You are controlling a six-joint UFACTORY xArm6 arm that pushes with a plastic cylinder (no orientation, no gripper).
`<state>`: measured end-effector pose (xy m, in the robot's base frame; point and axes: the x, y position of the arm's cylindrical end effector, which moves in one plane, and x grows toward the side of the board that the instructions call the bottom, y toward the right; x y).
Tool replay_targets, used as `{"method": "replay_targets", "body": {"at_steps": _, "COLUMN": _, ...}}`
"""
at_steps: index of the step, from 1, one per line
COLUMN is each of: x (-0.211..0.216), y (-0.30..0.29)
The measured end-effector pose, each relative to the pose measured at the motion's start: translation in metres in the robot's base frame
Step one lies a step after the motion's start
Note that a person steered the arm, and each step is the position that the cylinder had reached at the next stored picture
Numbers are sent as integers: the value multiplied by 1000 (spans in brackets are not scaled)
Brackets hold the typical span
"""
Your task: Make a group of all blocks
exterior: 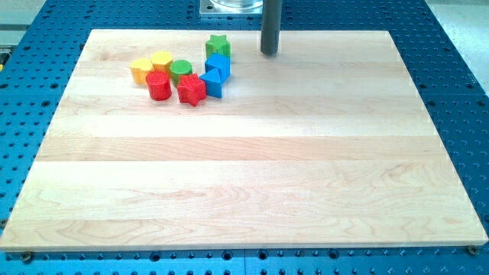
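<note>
Several blocks sit bunched near the board's top left. Two yellow blocks (140, 70) (161, 61), a green cylinder (181, 71), a red cylinder (159, 86) and a red star (192, 90) lie close together. A blue triangle (213, 82) touches the red star's right side. A blue cube (219, 66) sits just above the triangle, and a green star (218, 46) above the cube. My tip (269, 53) stands to the right of the green star, apart from every block.
The wooden board (252, 183) lies on a blue perforated table (458, 84). A metal mount (229, 8) sits at the view's top, behind the rod.
</note>
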<state>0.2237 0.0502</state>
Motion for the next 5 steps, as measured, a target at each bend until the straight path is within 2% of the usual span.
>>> {"method": "replay_targets", "body": {"at_steps": 1, "x": -24, "y": -47}}
{"method": "replay_targets", "body": {"at_steps": 2, "x": -12, "y": -87}}
{"method": "replay_targets", "body": {"at_steps": 4, "x": -1, "y": -48}}
{"method": "replay_targets", "body": {"at_steps": 5, "x": 18, "y": -99}}
